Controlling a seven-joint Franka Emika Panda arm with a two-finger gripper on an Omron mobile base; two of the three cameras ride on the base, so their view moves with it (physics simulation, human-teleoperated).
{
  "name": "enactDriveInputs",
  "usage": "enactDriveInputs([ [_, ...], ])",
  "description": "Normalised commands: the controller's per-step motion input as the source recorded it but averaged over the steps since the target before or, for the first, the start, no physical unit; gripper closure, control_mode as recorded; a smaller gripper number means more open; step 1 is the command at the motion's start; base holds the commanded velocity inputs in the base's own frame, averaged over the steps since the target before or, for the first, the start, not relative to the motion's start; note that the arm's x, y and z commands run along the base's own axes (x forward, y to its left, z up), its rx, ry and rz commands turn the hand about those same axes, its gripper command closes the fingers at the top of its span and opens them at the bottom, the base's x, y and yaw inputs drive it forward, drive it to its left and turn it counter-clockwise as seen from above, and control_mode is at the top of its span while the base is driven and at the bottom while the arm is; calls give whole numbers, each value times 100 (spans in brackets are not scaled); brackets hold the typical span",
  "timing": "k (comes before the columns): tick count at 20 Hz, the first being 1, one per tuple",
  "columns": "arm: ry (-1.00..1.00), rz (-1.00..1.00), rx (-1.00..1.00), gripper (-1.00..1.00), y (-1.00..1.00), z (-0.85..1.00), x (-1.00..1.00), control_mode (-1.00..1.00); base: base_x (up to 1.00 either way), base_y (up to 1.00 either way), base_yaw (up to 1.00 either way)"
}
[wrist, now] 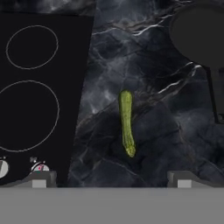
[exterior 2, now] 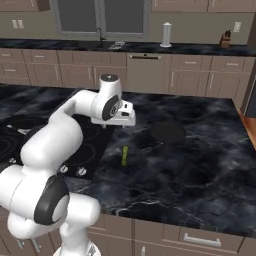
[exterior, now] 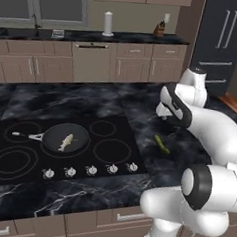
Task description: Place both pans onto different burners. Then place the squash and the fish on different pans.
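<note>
My pincer (wrist: pixel 111 181) hangs spread and empty above the squash (wrist: pixel 127 123), which lies on the marble tabletop (wrist: pixel 144 144) beside the cooktop (wrist: pixel 39 100). One pan (exterior: pixel 65 137) sits on a burner holding the fish (exterior: pixel 65 142); the second pan (exterior 2: pixel 168 132) rests on the tabletop.

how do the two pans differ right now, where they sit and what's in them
The first pan sits on the black cooktop over a burner ring; the second pan rests on the marble counter, off the cooktop.
The first pan holds the fish; the second pan looks empty.
The squash lies on the counter near the second pan, far from the first pan.
Both are round, dark and shallow.
</note>
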Motion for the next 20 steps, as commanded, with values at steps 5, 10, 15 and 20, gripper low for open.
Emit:
enactDriveInputs([
  [5, 0, 0, -1, -100, -53, -1, 44, -100, 0, 0, 0],
  [10, 0, 0, 0, -100, -50, 0, 33, -100, 0, 0, 0],
  [15, 0, 0, 0, -100, -52, -1, 17, -100, 0, 0, 0],
  [20, 0, 0, -4, -100, -45, -8, 12, -100, 0, 0, 0],
])
